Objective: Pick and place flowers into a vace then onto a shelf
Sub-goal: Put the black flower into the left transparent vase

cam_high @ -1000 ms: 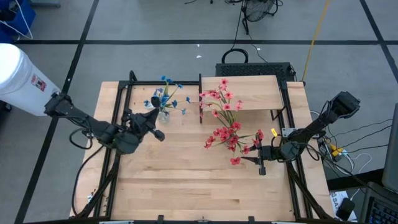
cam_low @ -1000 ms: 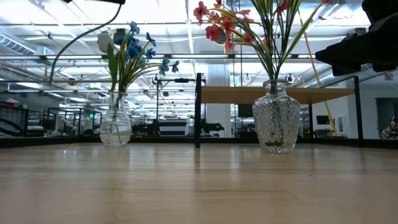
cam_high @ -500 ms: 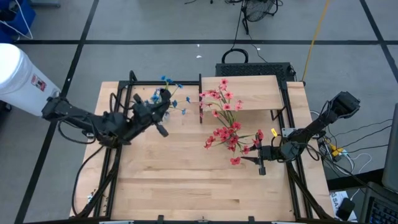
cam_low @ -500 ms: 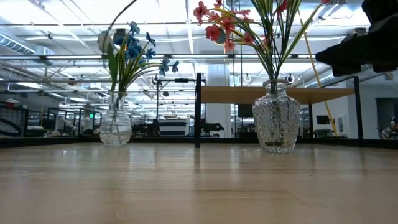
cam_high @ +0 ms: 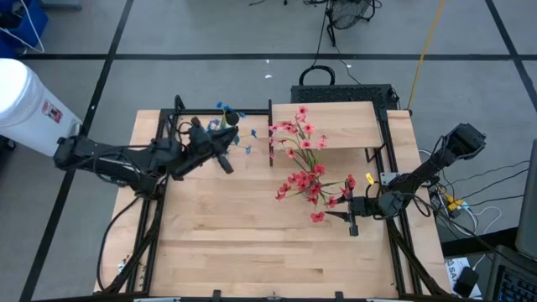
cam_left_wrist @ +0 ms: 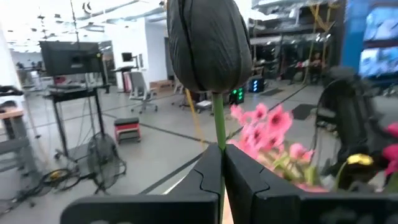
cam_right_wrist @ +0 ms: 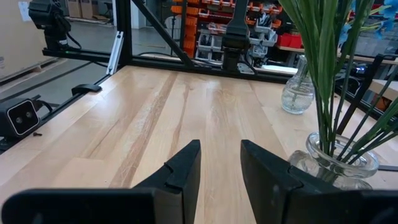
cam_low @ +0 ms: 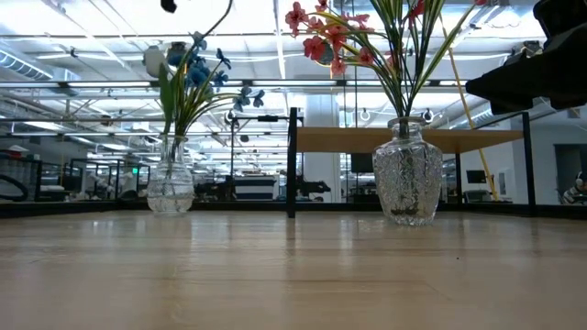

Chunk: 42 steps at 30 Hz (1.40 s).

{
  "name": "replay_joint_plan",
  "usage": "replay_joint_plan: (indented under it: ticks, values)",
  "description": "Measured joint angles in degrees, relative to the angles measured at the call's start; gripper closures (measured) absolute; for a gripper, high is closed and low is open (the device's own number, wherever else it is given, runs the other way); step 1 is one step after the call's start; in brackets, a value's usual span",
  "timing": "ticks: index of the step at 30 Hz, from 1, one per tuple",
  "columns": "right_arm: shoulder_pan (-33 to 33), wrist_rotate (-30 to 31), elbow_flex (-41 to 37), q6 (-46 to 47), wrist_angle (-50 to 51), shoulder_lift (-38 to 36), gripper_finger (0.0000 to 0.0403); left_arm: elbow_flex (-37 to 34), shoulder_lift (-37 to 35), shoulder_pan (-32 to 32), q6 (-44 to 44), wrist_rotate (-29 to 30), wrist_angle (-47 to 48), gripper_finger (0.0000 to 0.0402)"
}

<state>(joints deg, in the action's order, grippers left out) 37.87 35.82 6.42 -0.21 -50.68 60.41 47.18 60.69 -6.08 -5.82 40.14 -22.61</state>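
From overhead I have my left hand (cam_high: 225,161) out over the pale wooden tabletop (cam_high: 252,243) at about eleven o'clock, right beside the small clear glass vase (cam_low: 171,188) that carries the blue-petalled bunch of artificial flowers (cam_low: 204,69). In the left wrist view its two dark fingers (cam_left_wrist: 208,171) are pressed together on a thin green stalk (cam_left_wrist: 219,127), and a dark closed bud (cam_left_wrist: 208,43) stands upright just above them. I cannot tell from here whether that stalk's lower end is inside the small vase.

The larger cut-glass vase (cam_low: 407,174) stands at about two o'clock from the table's middle, holding the spray of red-pink blossoms (cam_high: 306,172) on long green stems. Across the table it sits in front of the raised pale wooden shelf (cam_low: 408,139), whose thin dark upright panel (cam_low: 292,163) stands at the end nearer the blue bunch. Both vases rest on the tabletop, well apart from each other; neither is on the shelf.

My right hand (cam_high: 352,216) waits low at about four o'clock, just beside the larger vase, its fingers (cam_right_wrist: 180,168) apart with bare tabletop between them.
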Motion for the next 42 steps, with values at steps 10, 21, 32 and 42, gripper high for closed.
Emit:
replay_joint_plan:
  ticks: [10,21,32,42]
  values:
    - [0.0,-0.1,0.0,0.0,0.1,0.0,0.0298,-8.5,0.0,2.4,-1.2,0.3,-11.5,0.0397]
    - [0.0,-0.1,0.0,0.0,0.5,0.0,0.0298,-10.4,-0.3,2.8,-4.9,2.2,-14.2,0.0394]
    - [0.0,-0.1,0.0,0.0,0.4,0.0,0.0298,-10.4,-0.3,4.2,-2.2,3.4,-10.5,0.0392]
    - [0.0,-0.1,0.0,0.0,0.4,0.0,0.0298,-10.4,0.2,8.0,6.1,0.3,-3.9,0.0367]
